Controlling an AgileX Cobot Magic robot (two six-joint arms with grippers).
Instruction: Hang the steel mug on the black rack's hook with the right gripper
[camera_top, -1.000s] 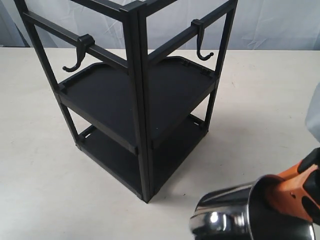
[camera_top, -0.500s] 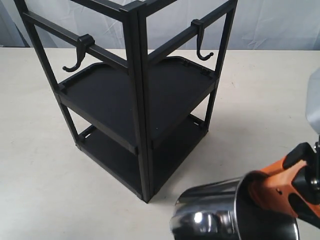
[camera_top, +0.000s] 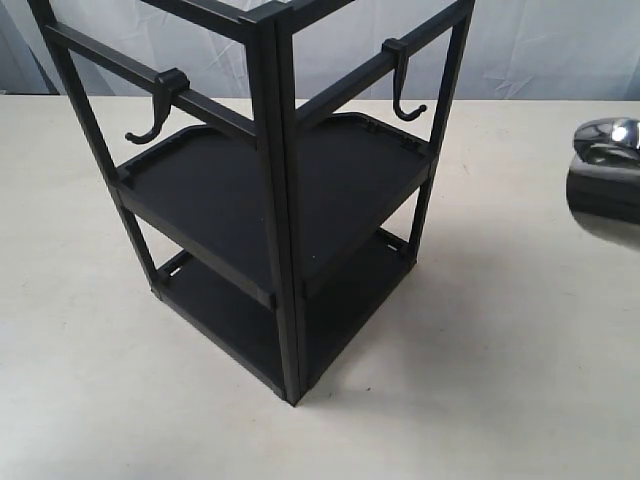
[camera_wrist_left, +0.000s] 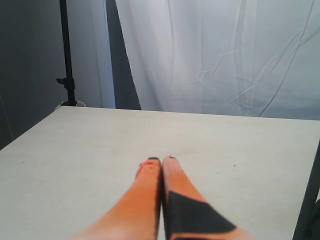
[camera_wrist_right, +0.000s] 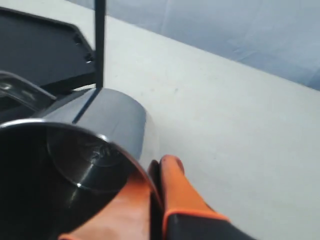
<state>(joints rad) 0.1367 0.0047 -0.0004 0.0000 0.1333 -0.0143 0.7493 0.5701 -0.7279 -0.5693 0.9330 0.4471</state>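
The black rack (camera_top: 280, 200) stands left of centre in the exterior view. On its right crossbar hangs the hook (camera_top: 403, 88), with a straight shank and a short knobbed curl. The steel mug (camera_top: 605, 172) shows only partly, cut off by the right edge of that view, to the right of the hook and a little below it. In the right wrist view my right gripper (camera_wrist_right: 159, 164) is shut on the wall of the steel mug (camera_wrist_right: 107, 120), one orange finger inside the rim and one outside. My left gripper (camera_wrist_left: 161, 160) is shut on nothing above the bare table.
A second black hook (camera_top: 157, 108) with a wide sweeping arm hangs on the rack's left crossbar. The rack's upper tray (camera_wrist_right: 35, 47) and a post (camera_wrist_right: 100, 45) lie just beyond the mug in the right wrist view. A white curtain backs the pale table (camera_top: 500, 330).
The mug has travelled from the bottom right foreground up to the right edge of the exterior view. The orange fingers holding it have left that view.
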